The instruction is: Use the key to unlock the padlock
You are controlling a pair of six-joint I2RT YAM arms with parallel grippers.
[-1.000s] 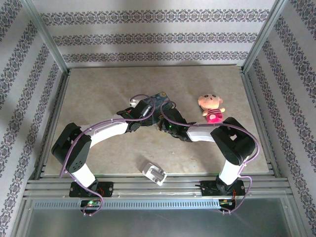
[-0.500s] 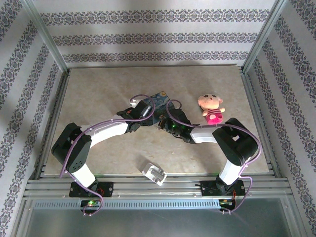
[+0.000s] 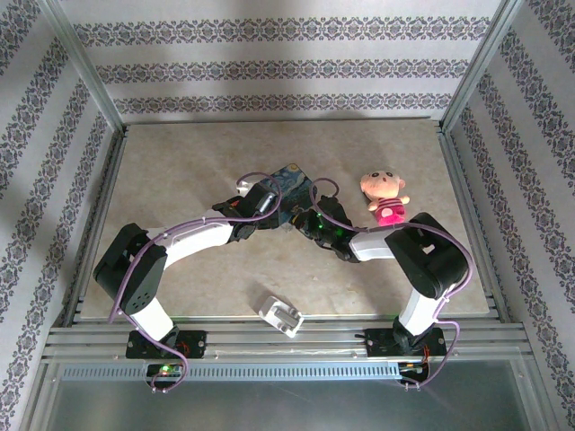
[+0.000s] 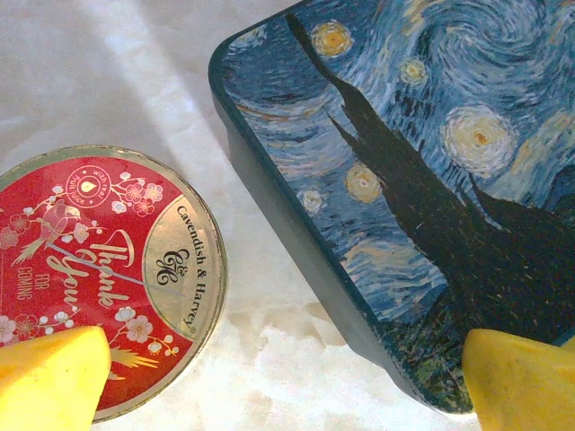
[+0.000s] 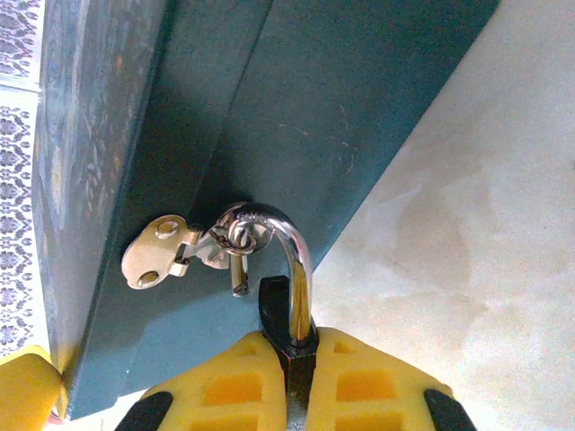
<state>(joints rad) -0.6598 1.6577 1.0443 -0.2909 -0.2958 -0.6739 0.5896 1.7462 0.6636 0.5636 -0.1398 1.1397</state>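
Clamps right hand (image 5: 296,377) on the padlock (image 5: 275,310) body, bottom centre. Likely light, rigid, slick, so best pinched across its flat sides. Holds left hand (image 4: 287,382) apart above the Starry Night tin (image 4: 404,162).

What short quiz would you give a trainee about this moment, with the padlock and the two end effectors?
1. True or false: the right end effector grips the padlock by its dark body.
2. In the left wrist view, what lies beside the blue tin? A. a red round tin B. a green cup C. a wooden spoon
3. In one word: is the left end effector open or shut?

Key: 1. True, the body sits between the yellow fingers. 2. A. 3. Open, its fingertips stand wide apart and hold nothing.
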